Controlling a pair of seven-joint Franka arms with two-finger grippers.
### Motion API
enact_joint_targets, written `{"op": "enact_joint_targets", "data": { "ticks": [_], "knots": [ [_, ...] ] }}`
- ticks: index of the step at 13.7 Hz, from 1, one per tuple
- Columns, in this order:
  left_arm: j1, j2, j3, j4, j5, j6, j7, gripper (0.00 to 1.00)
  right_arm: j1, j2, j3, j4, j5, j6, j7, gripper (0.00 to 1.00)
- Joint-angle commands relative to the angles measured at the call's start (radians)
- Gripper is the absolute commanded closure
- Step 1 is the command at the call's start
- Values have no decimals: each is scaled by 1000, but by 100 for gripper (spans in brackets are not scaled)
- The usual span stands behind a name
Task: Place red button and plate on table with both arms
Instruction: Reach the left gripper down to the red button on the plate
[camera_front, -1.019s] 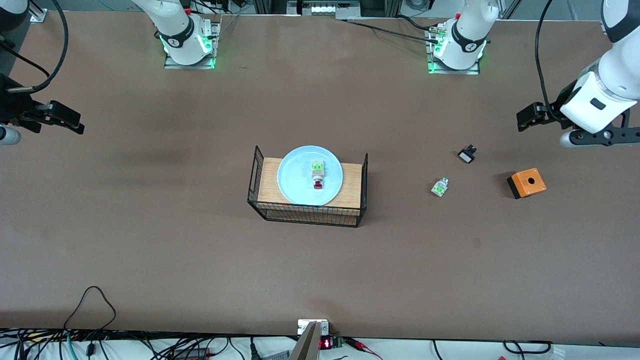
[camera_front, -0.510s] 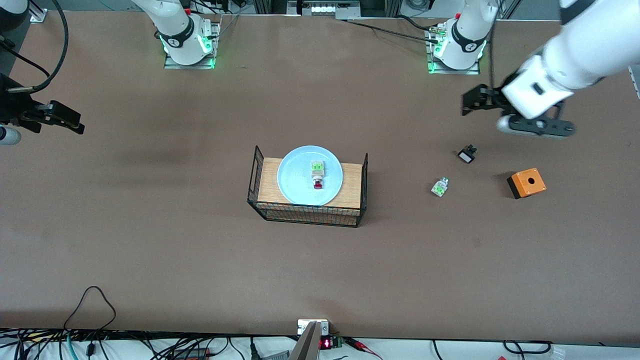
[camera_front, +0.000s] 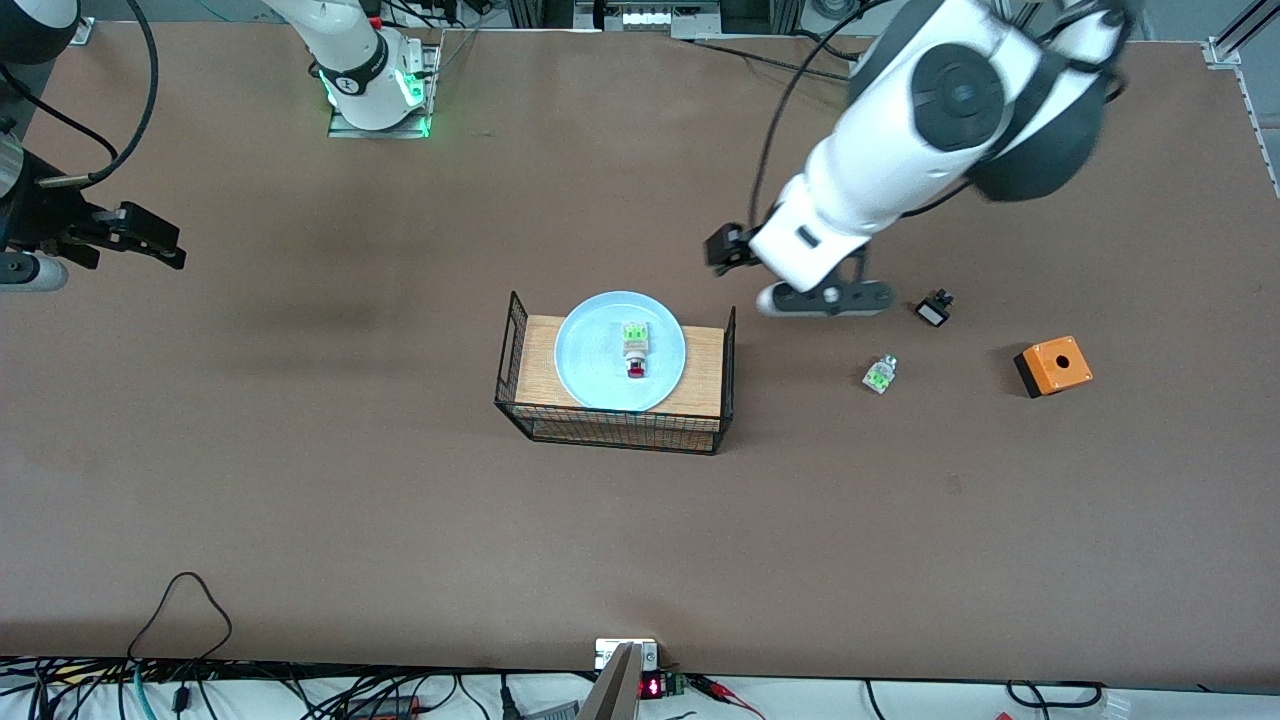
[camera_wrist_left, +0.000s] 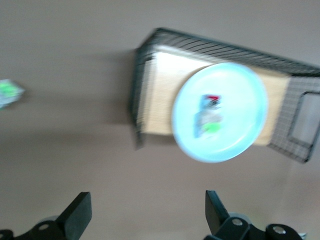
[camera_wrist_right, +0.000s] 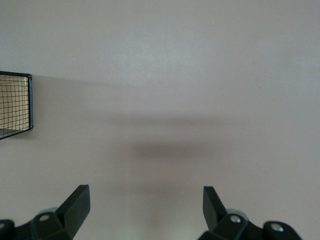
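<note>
The pale blue plate (camera_front: 590, 375) rests on a wood-topped wire rack (camera_front: 615, 428) at mid-table. The red button (camera_front: 635, 352) lies on the plate, red cap toward the front camera. My left gripper (camera_front: 722, 248) hangs open over the brown table (camera_front: 400, 520), just off the rack's corner at the left arm's end. In the left wrist view the plate (camera_wrist_left: 242, 87) and the button (camera_wrist_left: 210, 112) sit ahead of the open, empty left gripper (camera_wrist_left: 148, 212). My right gripper (camera_front: 150, 240) hovers open at the right arm's end of the table. In its own view the right gripper (camera_wrist_right: 146, 207) is over bare tabletop.
Toward the left arm's end lie a white-green part (camera_front: 880, 374), a small black-and-white part (camera_front: 934, 309) and an orange box (camera_front: 1053, 366). The rack's wire end walls rise above its wooden top. A corner of the rack (camera_wrist_right: 15, 107) shows in the right wrist view.
The left arm has swung from the left arm's end of the table in toward the rack, its gripper staying open. The right gripper has shifted only slightly.
</note>
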Motion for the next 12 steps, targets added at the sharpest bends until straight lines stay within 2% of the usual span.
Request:
{"op": "enact_joint_targets", "data": {
  "ticks": [1, 6, 8, 10, 12],
  "knots": [
    [-82, 108, 15, 70, 94, 96, -50, 0, 2, -2, -5, 3, 13, -8, -6, 0],
    [-243, 311, 16, 219, 381, 124, -236, 0, 1, 4, -6, 5, 13, -4, 2, 0],
    [-275, 365, 16, 245, 434, 141, -241, 0, 1, 4, -6, 4, 13, 3, 4, 0],
    [-285, 377, 16, 236, 445, 208, -311, 0, -1, 10, -6, 3, 13, 4, 4, 0],
    [-289, 382, 16, 234, 486, 213, -322, 0, 1, 19, -6, 3, 9, 6, 5, 0]
  ]
}}
